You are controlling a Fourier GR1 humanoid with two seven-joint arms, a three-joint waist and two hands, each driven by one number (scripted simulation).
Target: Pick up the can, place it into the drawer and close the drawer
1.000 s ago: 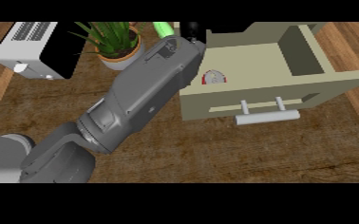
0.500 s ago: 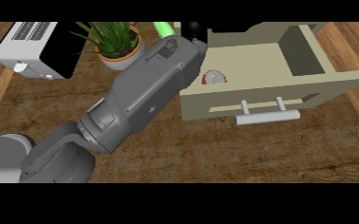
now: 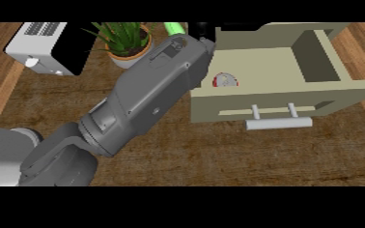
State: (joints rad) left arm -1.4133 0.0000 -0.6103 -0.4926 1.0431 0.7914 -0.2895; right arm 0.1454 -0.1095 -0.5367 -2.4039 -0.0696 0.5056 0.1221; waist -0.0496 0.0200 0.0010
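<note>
The can (image 3: 225, 80) lies inside the open beige drawer (image 3: 285, 95), in its front left corner, with its red and white end showing. My left forearm (image 3: 153, 92) reaches up from the lower left, and its wrist ends right beside the drawer's left wall. Only a small black part of my left hand (image 3: 204, 30) shows past the wrist, at the drawer's back left corner; the rest is hidden. The hand is apart from the can. My right hand does not show.
The drawer's bar handle (image 3: 279, 122) sticks out toward me. A potted plant (image 3: 127, 41) and a white appliance (image 3: 44, 46) stand at the back left. A green thing (image 3: 172, 27) peeks out behind the wrist. Wooden counter lies in front of the drawer.
</note>
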